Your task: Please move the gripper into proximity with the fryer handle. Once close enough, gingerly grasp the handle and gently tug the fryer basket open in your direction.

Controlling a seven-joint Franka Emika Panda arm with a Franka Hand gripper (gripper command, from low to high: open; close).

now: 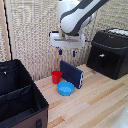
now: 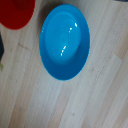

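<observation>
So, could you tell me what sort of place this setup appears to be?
Probably a lab bench staged as a mock kitchen, not a real one. A robot arm's gripper hangs over a pale wooden tabletop holding a black fryer, a blue bowl and a red cup, with a plain woven screen behind.

One fryer (image 1: 109, 53), one blue bowl (image 1: 65, 88), one red cup (image 1: 57, 76), one fabric case (image 1: 20, 100) (with dividers)

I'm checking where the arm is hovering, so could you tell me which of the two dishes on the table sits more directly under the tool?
The blue bowl, wide and shallow; it fills the wrist view, while the red cup only shows at its edge.
</observation>
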